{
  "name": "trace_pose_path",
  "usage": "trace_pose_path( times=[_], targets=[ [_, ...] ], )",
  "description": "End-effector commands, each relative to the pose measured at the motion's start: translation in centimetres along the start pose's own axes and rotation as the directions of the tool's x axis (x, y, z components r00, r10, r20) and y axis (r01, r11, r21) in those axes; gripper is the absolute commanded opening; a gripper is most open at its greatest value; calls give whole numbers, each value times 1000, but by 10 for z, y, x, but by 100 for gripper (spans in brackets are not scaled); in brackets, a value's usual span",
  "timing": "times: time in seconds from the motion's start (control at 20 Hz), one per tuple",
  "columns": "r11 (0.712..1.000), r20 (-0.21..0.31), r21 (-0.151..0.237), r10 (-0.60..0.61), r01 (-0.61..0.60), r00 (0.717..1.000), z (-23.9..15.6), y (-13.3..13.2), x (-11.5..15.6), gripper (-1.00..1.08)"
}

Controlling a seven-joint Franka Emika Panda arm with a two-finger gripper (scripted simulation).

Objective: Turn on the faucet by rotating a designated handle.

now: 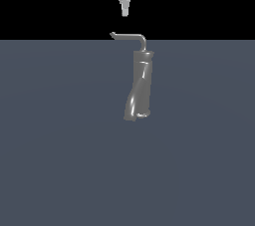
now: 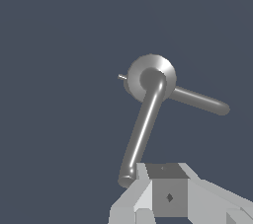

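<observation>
The faucet (image 1: 141, 83) is a glossy grey upright cylinder with a twisted spout down its front, standing on the grey-blue floor. The handle (image 1: 128, 36), a thin L-shaped rod with a small upturned tip, sticks out from the faucet's top toward the exterior view's left. My gripper (image 1: 124, 12) hangs fingers-down just above the handle, apart from it. In the wrist view the handle (image 2: 143, 124) runs from the round faucet top (image 2: 157, 67) to my gripper (image 2: 160, 191), whose fingers look pressed together and empty beside the rod's tip. The spout (image 2: 200, 100) points off to the side.
The flat grey-blue floor (image 1: 60, 145) spreads all around the faucet. Black background lies above and behind it. Nothing else shows in either view.
</observation>
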State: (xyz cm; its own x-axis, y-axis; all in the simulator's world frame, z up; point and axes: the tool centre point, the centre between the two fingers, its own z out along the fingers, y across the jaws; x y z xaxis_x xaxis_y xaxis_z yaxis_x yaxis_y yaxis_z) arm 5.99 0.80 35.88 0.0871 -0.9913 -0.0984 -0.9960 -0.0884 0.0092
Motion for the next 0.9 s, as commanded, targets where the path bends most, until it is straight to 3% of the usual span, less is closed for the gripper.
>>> trace_pose_path(
  times=[0.0,0.4,0.85],
  targets=[
    [998,-17,2,66,-66,998,11,-12,-1,-100],
    [974,-64,20,227,-226,972,42,-41,-4,-100],
    [952,-89,38,307,-305,948,58,-56,-7,-100]
  ],
)
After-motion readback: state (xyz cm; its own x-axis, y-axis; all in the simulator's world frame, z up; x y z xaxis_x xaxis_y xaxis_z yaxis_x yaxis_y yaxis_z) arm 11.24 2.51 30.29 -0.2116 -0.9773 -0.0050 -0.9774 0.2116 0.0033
